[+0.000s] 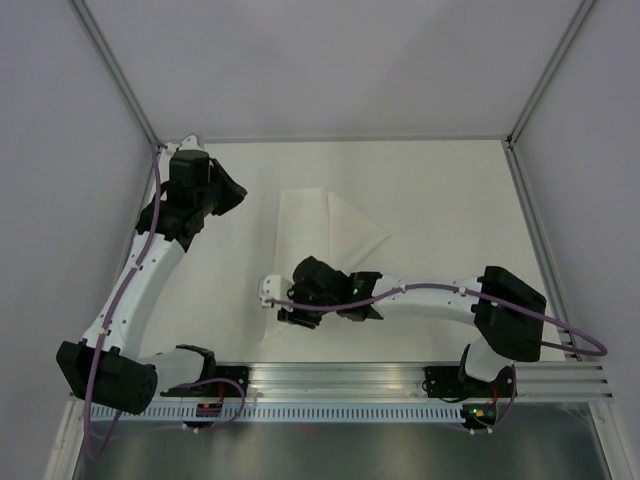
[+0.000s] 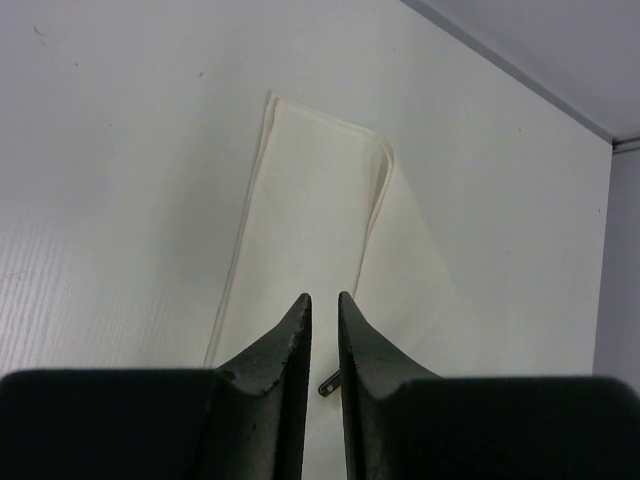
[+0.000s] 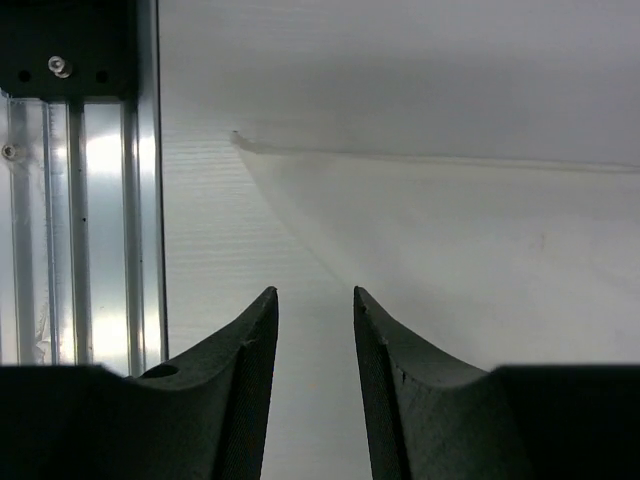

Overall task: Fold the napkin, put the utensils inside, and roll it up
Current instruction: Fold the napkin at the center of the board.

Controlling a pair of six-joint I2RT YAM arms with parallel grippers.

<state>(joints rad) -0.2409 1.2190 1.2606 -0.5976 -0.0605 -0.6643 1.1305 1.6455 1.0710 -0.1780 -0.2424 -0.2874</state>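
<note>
Partly folded napkin (image 1: 330,225), left claw (image 2: 322,298) barely parted and empty, right claw (image 3: 315,292) wider, empty.

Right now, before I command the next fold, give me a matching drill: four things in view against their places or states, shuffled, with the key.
Things:
1. left gripper
2. right gripper
3. napkin
4. aluminium rail

Places or states:
a. runs along the near edge of the table
b. partly folded, lying in the middle
c. by the napkin's near side, close to the rail
d. far left, apart from the napkin

Pairs: 1-d, 2-c, 3-b, 4-a
</note>
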